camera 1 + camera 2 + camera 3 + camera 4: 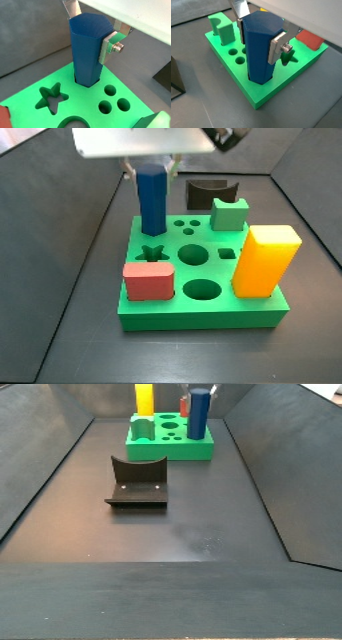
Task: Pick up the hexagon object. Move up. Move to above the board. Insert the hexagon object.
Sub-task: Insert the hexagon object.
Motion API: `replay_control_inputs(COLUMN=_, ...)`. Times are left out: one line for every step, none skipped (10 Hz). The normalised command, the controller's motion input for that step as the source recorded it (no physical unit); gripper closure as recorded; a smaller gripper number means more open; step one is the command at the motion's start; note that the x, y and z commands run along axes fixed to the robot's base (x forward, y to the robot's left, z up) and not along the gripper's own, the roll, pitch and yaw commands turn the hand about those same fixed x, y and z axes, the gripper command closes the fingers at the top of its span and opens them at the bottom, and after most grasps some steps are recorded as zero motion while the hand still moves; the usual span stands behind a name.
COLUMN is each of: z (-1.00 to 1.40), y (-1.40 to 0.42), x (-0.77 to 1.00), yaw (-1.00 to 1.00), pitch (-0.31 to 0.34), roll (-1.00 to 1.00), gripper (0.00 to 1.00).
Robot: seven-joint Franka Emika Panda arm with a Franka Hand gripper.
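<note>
The hexagon object point(87, 50) is a tall dark-blue rod standing upright with its lower end in the bright-green board point(87, 102), at a corner beside the star hole point(51, 96) and three small round holes. It also shows in the wrist view point(261, 55) and in both side views point(152, 200) point(198, 412). My gripper point(90, 35) is shut on the rod's upper part, one silver finger plate point(109, 46) on each flat side. The gripper point(154, 166) hangs straight above the board point(201, 315).
On the board stand a tall yellow block point(265, 258), a red block point(150, 280) and a small green notched block point(230, 213). The dark fixture point(138, 481) stands on the floor apart from the board point(167, 450). Dark walls enclose the floor.
</note>
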Motion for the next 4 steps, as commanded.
replay_control_inputs(z=-0.77, y=-0.03, x=0.0, yaw=0.0, pitch=-0.106, roll=0.25, gripper=1.0)
replay_control_inputs(z=0.0, y=0.0, x=0.0, yaw=0.0, pitch=0.0, roll=-0.01, gripper=1.0)
replay_control_inputs(z=0.0, y=0.0, x=0.0, yaw=0.0, pitch=0.04, roll=0.01, gripper=1.0)
replay_control_inputs(z=0.0, y=0.0, x=0.0, yaw=0.0, pitch=0.0, roll=0.0, gripper=1.0)
